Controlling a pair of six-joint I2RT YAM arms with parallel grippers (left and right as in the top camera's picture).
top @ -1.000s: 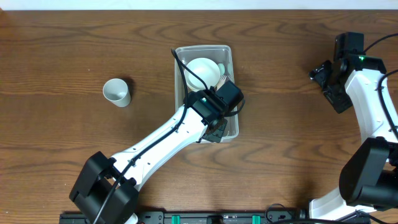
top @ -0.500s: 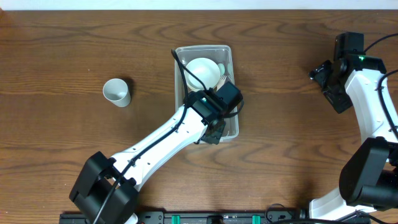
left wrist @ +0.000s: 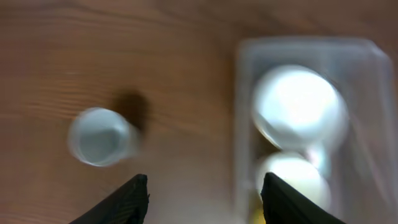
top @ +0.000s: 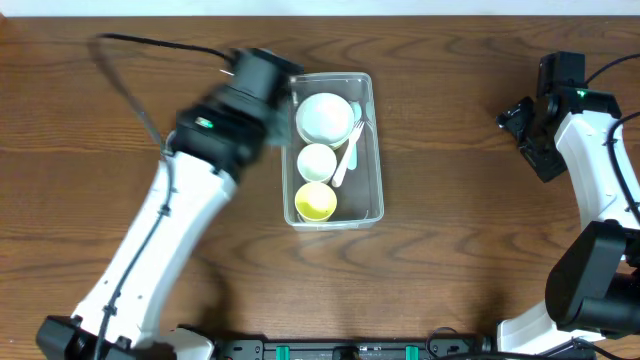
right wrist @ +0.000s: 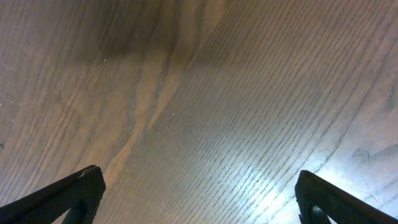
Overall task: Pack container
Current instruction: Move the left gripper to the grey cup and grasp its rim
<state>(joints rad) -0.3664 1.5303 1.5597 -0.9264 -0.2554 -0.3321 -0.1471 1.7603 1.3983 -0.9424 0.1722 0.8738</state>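
Left gripper (left wrist: 205,199), jaws partly open and empty, hovers with a small pale cup (left wrist: 99,137) ahead to its left and the clear container (left wrist: 305,43), already holding bowls (left wrist: 298,106), ahead to its right, seemingly lining up on the cup.

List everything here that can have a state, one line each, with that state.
container: open-topped, no lid, partly filled.
large white bowl: upright, inside the container.
small white bowl: upright, empty, inside the container.
yellow bowl: upright, empty, inside the container.
fork: lying flat beside the bowls.
grey cup: upright, empty, outside the container.
left tool: partly open, empty.
right tool: open, empty.
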